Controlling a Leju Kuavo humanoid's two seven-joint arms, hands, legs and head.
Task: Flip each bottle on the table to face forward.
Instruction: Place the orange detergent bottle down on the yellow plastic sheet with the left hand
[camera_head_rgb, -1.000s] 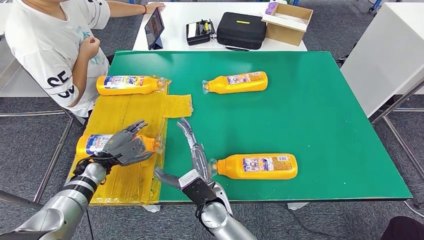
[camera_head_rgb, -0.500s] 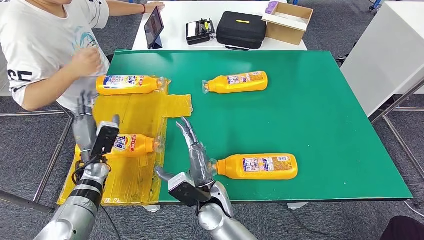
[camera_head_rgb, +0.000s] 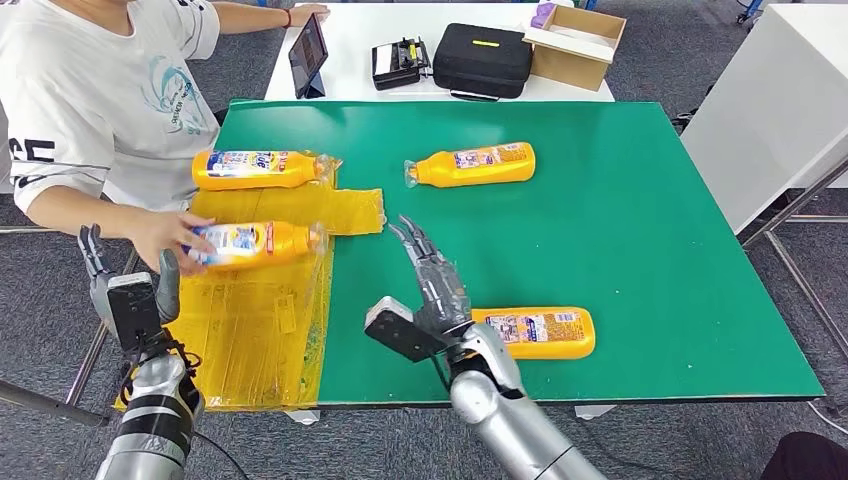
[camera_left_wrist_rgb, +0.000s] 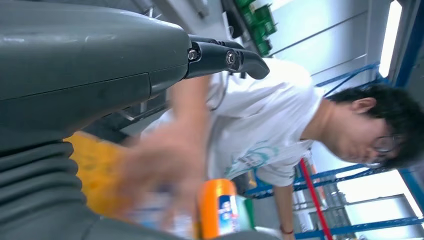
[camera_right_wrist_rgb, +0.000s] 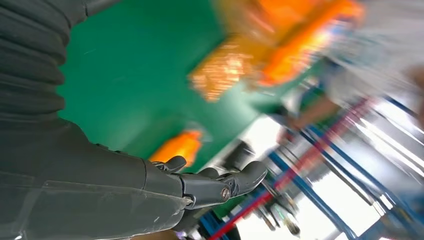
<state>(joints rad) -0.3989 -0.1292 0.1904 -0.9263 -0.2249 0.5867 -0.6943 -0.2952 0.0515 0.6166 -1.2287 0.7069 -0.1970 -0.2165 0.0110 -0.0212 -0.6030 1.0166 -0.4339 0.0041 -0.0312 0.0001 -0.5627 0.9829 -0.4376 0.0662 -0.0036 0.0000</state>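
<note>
The right hand, fingers spread and empty, hides the neck of the nearest orange bottle, which lies on its side. The left hand is raised and empty; just beyond it, a person's hand holds another bottle.

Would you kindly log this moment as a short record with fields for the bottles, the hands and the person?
bottles: four orange, all lying down
far-left bottle: on yellow sheet
far-centre bottle: on green table
near bottle: partly behind right hand
fourth bottle: held by person's hand
left hand: raised off the table's left edge, empty
right hand: fingers spread, empty
</note>
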